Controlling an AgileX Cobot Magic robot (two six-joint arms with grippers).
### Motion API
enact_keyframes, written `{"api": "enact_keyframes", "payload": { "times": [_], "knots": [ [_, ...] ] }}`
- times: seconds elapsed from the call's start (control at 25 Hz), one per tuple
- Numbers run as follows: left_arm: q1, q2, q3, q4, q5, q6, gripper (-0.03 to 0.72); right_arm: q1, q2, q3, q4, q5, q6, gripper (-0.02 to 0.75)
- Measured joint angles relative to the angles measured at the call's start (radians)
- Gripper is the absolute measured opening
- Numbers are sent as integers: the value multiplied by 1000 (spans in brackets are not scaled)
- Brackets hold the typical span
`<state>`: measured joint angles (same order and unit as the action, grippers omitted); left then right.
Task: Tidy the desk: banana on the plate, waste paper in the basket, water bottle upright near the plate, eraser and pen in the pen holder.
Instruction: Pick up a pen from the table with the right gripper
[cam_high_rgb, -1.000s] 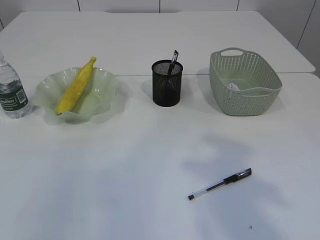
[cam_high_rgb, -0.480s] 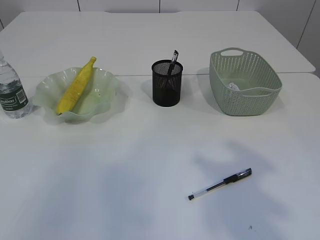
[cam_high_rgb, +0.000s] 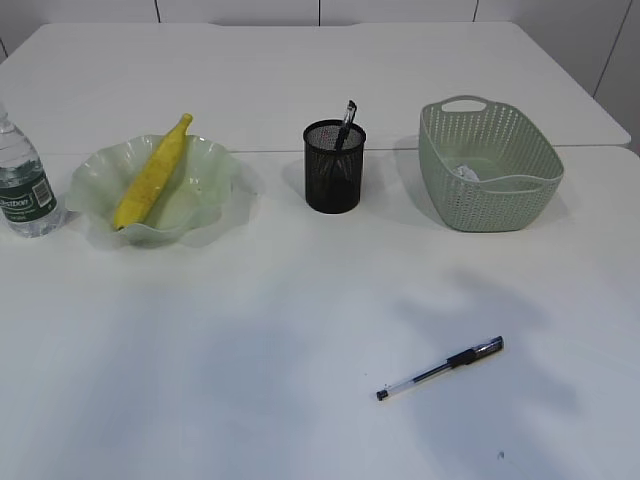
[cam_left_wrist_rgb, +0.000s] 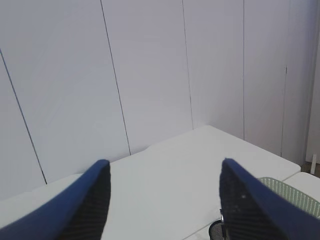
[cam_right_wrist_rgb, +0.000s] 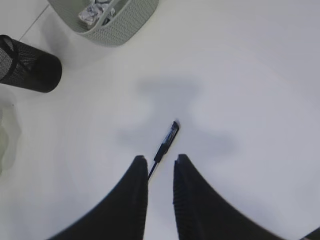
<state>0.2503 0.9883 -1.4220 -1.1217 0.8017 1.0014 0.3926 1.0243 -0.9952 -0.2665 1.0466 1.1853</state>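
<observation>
The yellow banana (cam_high_rgb: 152, 175) lies on the pale green plate (cam_high_rgb: 205, 192). Just left of the plate the water bottle (cam_high_rgb: 22, 185) stands upright. One pen (cam_high_rgb: 347, 118) sticks out of the black mesh pen holder (cam_high_rgb: 334, 170). Crumpled waste paper (cam_high_rgb: 467, 172) lies in the green basket (cam_high_rgb: 500, 200). Another pen (cam_high_rgb: 440, 368) lies flat on the table at the front right. My right gripper (cam_right_wrist_rgb: 160, 159) hangs above that pen (cam_right_wrist_rgb: 167, 140), narrowly open and empty. My left gripper (cam_left_wrist_rgb: 162, 172) is wide open and empty, raised and facing the wall. The eraser is out of view.
Neither arm shows in the exterior view, only soft shadows on the white table (cam_high_rgb: 250, 330). The right wrist view also shows the pen holder (cam_right_wrist_rgb: 30, 67) and basket (cam_right_wrist_rgb: 120, 25) at the top left. A second table (cam_high_rgb: 300, 70) adjoins behind.
The shadows on the table front have shifted slightly, the right one moving further right. No object has moved.
</observation>
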Motion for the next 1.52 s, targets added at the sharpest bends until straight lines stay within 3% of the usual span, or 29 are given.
{"api": "enact_keyframes", "payload": {
  "times": [0.24,0.4,0.56,0.84,1.04,1.24,1.52],
  "knots": [
    [0,16,0,6,-39,0,479,0,95,0,-195,-63,10,140],
    [0,16,0,-5,-88,0,479,0,193,0,-241,-126,53,139],
    [0,16,0,-22,-97,0,479,0,263,0,-185,-138,60,139],
    [-16,16,0,-24,-105,0,477,0,285,0,21,-133,103,140],
    [-109,10,0,7,-105,0,476,0,285,0,48,-97,290,139],
    [-206,10,0,95,-105,0,475,0,294,0,50,-33,323,140],
    [-244,10,0,195,-104,0,468,2,392,0,53,-26,324,139]
  ]
}}
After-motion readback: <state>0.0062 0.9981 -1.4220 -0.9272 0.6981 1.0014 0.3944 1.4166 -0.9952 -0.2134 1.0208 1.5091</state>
